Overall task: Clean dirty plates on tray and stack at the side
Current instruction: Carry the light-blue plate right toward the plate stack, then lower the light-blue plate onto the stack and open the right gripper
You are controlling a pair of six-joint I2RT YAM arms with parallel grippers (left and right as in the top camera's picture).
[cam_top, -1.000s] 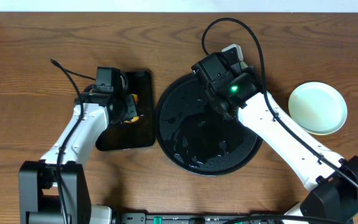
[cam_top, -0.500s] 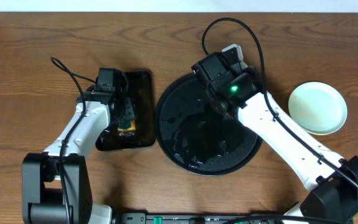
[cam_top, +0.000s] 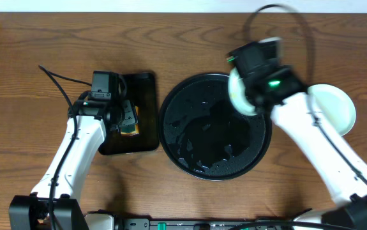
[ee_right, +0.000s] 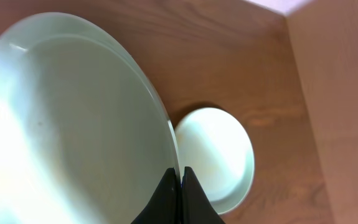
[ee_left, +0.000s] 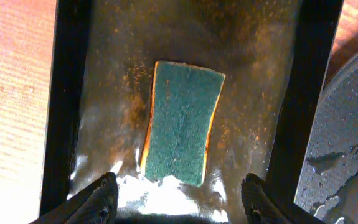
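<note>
Slipping is risked because the pale plate (ee_right: 73, 124) is pinched at its thin rim by the right gripper (ee_right: 180, 180), tilted above the tray (cam_top: 202, 140) edge near the side plate (cam_top: 339, 105), while the left gripper (ee_left: 180, 193) is spread over the sponge (ee_left: 182, 121).

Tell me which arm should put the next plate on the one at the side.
Right. The right hand grips a plate by its rim, near the plate on the table. The left hand is open above the sponge.
</note>
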